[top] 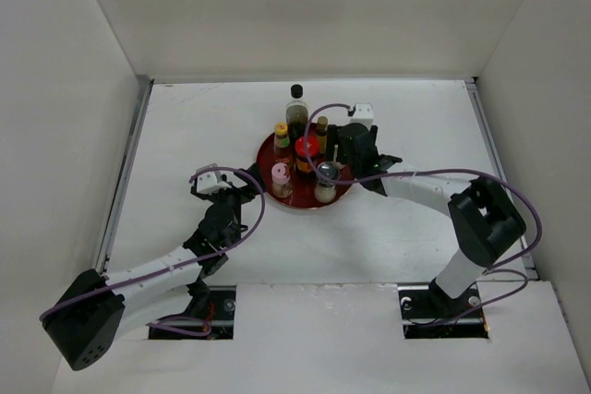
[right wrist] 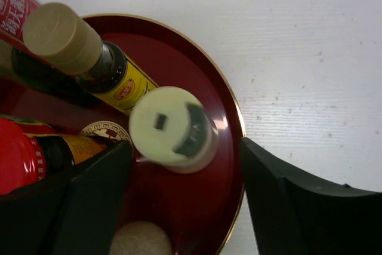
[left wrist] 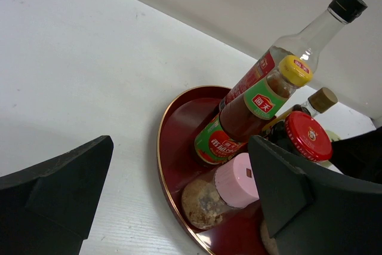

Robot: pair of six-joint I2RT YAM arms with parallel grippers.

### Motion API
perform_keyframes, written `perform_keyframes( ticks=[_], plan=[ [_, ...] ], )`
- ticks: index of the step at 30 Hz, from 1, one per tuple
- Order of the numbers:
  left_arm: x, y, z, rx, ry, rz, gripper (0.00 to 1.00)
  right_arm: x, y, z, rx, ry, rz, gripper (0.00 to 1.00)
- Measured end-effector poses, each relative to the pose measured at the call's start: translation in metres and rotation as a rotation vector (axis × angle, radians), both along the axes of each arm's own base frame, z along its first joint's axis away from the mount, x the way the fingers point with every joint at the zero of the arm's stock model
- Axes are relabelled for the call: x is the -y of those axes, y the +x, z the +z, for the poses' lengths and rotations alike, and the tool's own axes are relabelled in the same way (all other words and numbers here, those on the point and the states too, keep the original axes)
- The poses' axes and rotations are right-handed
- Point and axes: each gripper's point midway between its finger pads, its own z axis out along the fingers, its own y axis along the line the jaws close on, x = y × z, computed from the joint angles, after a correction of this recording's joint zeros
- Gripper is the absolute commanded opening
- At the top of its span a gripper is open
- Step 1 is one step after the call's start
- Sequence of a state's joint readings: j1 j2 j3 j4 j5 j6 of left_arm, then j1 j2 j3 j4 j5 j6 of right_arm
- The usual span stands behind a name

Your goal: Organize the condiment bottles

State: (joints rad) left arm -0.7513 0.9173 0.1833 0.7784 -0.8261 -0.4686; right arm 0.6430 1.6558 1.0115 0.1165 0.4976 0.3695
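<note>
A white table (top: 185,126) is enclosed on three sides by plain white walls (top: 305,6) — back, left and right. Grey strips (top: 123,177) are seen along its side edges — the scene is evenly lit.

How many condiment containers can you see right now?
7, grouped at the red tray: black-capped bottle farthest; yellow-capped bottle, amber bottle, red-lidded jar mid-tray; pink shaker near-left; cream-topped shaker and dome-topped shaker near-right. More may be hidden.

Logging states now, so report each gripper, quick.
Left gripper: open, empty.
Right gripper: open, cream shaker between its fingers, not clamped.
</note>
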Motion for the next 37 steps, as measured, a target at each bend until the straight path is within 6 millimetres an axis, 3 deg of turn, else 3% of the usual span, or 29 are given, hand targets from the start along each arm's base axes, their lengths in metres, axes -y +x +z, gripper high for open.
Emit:
perform_keyframes(
  ticks=[3,7,10,13,16,18,21,25,31,35,37],
  plan=[
    [0.0,0.0,-0.002,-0.006,0.005,0.001,1.0,0.0,0.001,0.003,0.005,0.005,-0.004,1.0],
    [-0.001,0.0,-0.006,-0.023,0.016,0.004,1.0,0.006,-0.003,0.02,0.024,0.011,-0.017,1.0],
    [-0.001,0.003,-0.01,-0.047,0.03,0.015,1.0,0.013,-0.007,0.05,0.082,0.045,-0.034,1.0],
    [0.0,0.009,-0.016,-0.09,0.063,0.029,1.0,0.03,-0.018,0.081,0.149,0.099,-0.07,1.0],
    [0.003,0.019,-0.018,-0.157,0.113,0.046,1.0,0.059,-0.033,0.091,0.187,0.144,-0.131,1.0],
    [0.007,0.025,-0.014,-0.194,0.134,0.055,1.0,0.081,-0.042,0.084,0.19,0.164,-0.183,1.0],
    [0.011,0.028,-0.004,-0.227,0.14,0.059,1.0,0.107,-0.053,0.055,0.153,0.174,-0.257,1.0],
    [0.012,0.016,0.0,-0.254,0.146,0.038,1.0,0.128,-0.063,0.017,0.083,0.161,-0.319,1.0],
    [0.025,-0.013,0.008,-0.289,0.2,-0.039,1.0,0.129,-0.062,0.007,0.089,0.211,-0.35,1.0],
    [0.031,-0.025,0.005,-0.313,0.24,-0.067,1.0,0.128,-0.063,-0.018,0.04,0.191,-0.354,1.0],
    [0.027,-0.028,0.002,-0.333,0.262,-0.06,1.0,0.126,-0.063,-0.02,0.033,0.187,-0.349,1.0]
  ],
)
